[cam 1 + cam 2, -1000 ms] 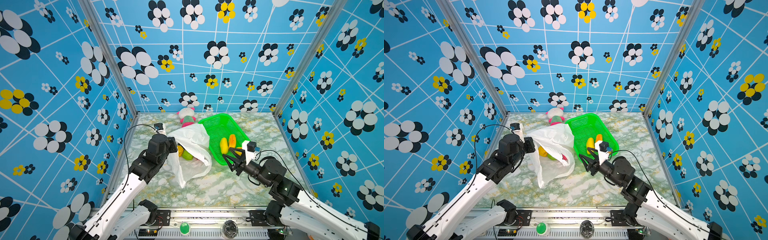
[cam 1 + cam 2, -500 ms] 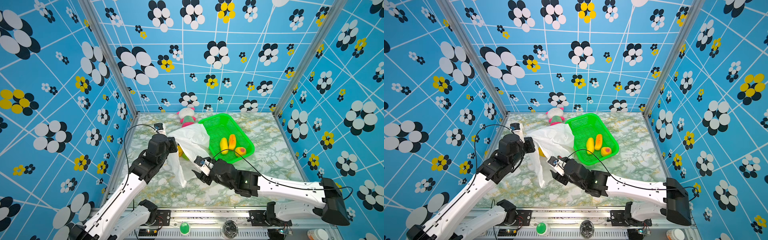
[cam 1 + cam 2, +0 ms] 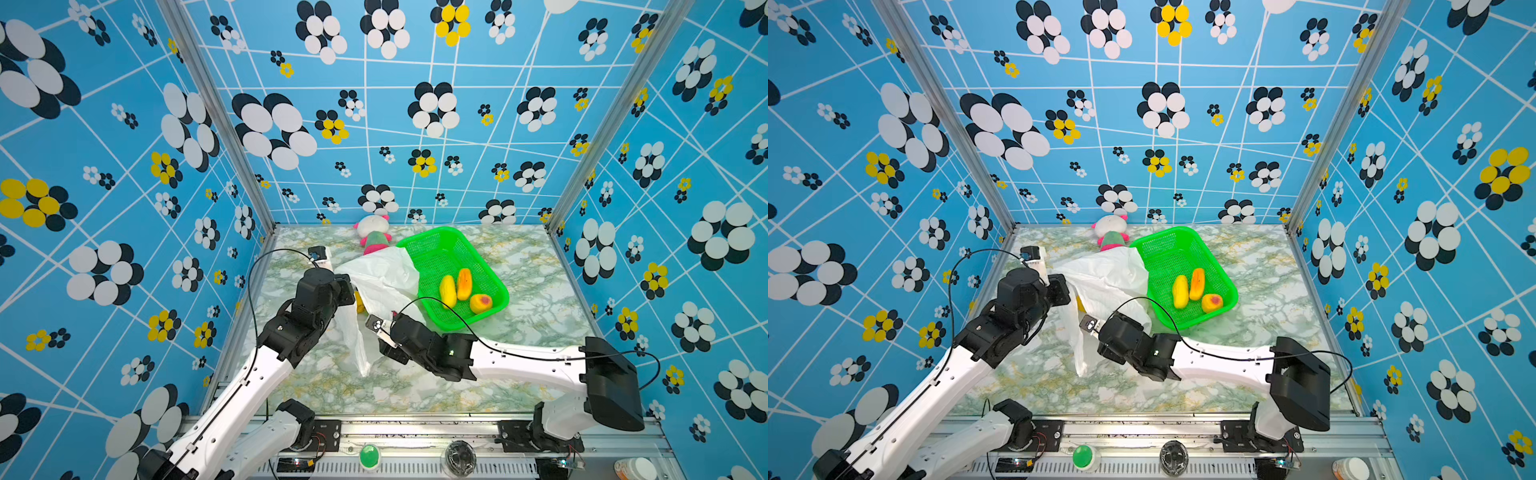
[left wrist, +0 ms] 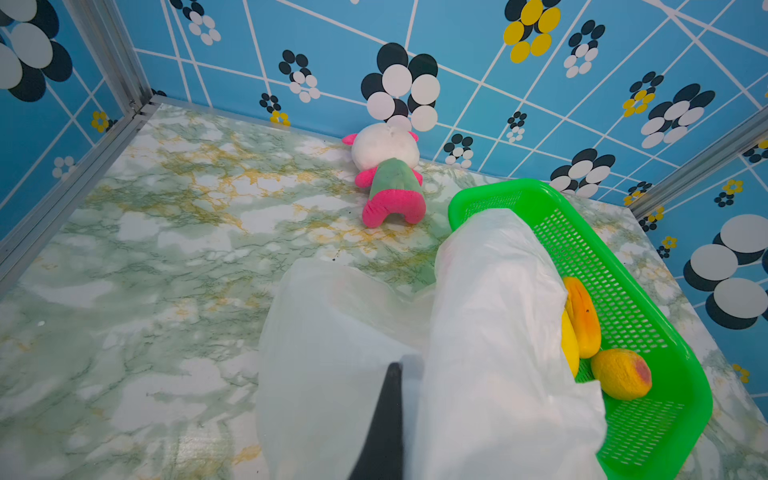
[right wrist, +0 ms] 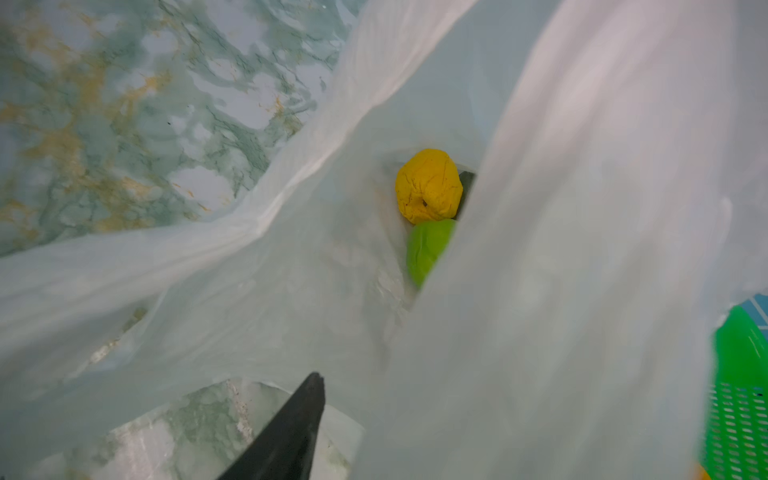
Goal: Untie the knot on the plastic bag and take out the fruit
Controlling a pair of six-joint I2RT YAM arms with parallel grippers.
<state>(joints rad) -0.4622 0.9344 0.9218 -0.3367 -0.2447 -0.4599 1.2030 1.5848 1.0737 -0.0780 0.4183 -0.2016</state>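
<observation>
Nearest the front rail, the right tool (image 5: 382, 378) is pushed into the mouth of the thin translucent white plastic bag (image 3: 386, 278). Only one black finger (image 5: 291, 428) is shown, off-centre, so its jaws are judged apart and empty. Beyond, the left tool (image 4: 395, 374) is pinched together on the film, lifting the mouth off the marbled green surface (image 3: 540, 299). Inside, a round yellow toy fruit (image 5: 428, 187) and a green toy fruit (image 5: 428, 245) are seen. They are judged light and firm, best taken across the middle, while the film is judged limp, slippery and easily torn. Farther back, three fruits (image 3: 464, 286) lie in the green mesh basket (image 3: 436, 249). No writing can be read.
</observation>
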